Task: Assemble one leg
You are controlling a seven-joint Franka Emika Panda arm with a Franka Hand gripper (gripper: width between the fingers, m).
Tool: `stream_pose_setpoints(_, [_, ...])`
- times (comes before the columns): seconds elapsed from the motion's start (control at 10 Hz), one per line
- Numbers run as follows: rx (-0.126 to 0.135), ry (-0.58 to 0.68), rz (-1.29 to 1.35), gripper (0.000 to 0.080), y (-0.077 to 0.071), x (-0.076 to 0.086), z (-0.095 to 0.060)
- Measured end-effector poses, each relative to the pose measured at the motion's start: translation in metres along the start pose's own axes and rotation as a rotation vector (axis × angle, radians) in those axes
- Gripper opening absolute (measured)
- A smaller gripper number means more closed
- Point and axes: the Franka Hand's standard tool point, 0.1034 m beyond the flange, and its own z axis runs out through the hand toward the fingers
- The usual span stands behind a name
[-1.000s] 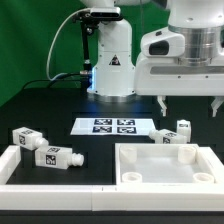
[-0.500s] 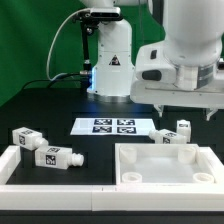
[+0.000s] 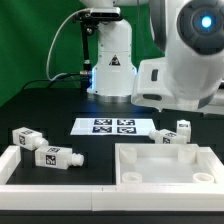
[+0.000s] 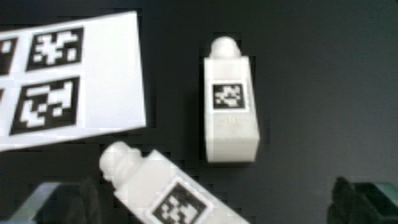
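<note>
In the wrist view two legs lie on the black table. One leg (image 4: 231, 100) lies straight beside the marker board (image 4: 63, 80). The other leg (image 4: 164, 190) lies slanted, partly between my fingers and close to one dark fingertip (image 4: 63, 205). My gripper (image 4: 214, 208) is open, empty and above the table. In the exterior view these two legs (image 3: 165, 137) (image 3: 183, 130) sit behind the large white panel (image 3: 165, 165). The arm's hand (image 3: 175, 85) hangs over them, its fingers hidden. Two more legs (image 3: 27, 137) (image 3: 58, 156) lie at the exterior view's left.
The marker board (image 3: 113, 126) lies mid-table in front of the robot base (image 3: 112, 60). A white raised rim (image 3: 12, 165) runs along the front at the exterior view's left. A green backdrop stands behind.
The arm's hand has tilted and swung closer to the exterior camera. Its two fingers, seen hanging down one second ago, no longer show there. The legs have not moved.
</note>
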Motion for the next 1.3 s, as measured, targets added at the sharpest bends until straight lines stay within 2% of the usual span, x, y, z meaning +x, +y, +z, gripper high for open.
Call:
stream_pose_setpoints(0.2, [0.018, -0.029, 0.012, 0.0649, -0.012, 0.002, 0.025])
stream_pose_setpoints(0.3, [0.016, -0.027, 0.015, 0.0649, -0.015, 0.001, 0.036])
stream_pose_setpoints(0.8, [0.021, -0.026, 0.019, 0.0649, -0.013, 0.003, 0.034])
stream_pose_setpoints(1.0, [0.001, -0.057, 0.031, 0.0649, -0.021, -0.006, 0.051])
stream_pose_setpoints(1.3, [0.007, -0.052, 0.031, 0.0649, -0.018, -0.003, 0.049])
